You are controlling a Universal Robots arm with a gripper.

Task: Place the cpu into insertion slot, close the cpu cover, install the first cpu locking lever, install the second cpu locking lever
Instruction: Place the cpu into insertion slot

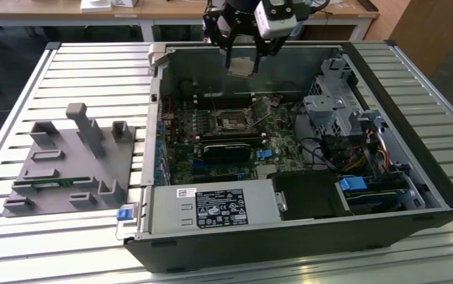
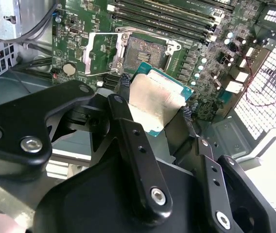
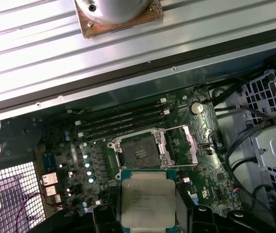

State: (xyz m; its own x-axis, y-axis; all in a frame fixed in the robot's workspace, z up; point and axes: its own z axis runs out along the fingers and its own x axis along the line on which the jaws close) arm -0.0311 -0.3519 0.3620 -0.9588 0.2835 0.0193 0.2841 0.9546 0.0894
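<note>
Hanging clear of the board, the cpu [image 2: 153, 102] sits clamped between the two black fingers [image 2: 123, 81] of the tool [image 1: 242, 64], its dull silver top plate facing the second wrist camera and a green edge showing around it. The tool is open wide, its fingers on the chip's opposite edges. In the exterior view the chip is held up in the air over the far wall of the open computer case [image 1: 290, 245], well above everything inside.

The insertion slot [image 3: 139, 151] lies bare below, a dark square with a silvery rim, and in the first wrist view the chip appears just beside it, not in it. The cpu cover [image 3: 182, 144] is swung open and stands tilted off one side of the slot, its cut-out middle showing green circuit board [image 3: 70, 145] through it. A round coin cell [image 3: 197, 107] sits near the cover's outer side. Long memory slots [image 3: 123, 121] run alongside the slot on another side.

Farther out in the exterior view, a labelled silver power supply box [image 1: 210, 207] fills the near corner of the case, and a metal drive cage [image 1: 333, 106] stands at the exterior view's right. The case lies on a slatted metal worktop [image 1: 92, 65], with a grey moulded fixture block [image 1: 68, 160] well apart at the exterior view's left.
</note>
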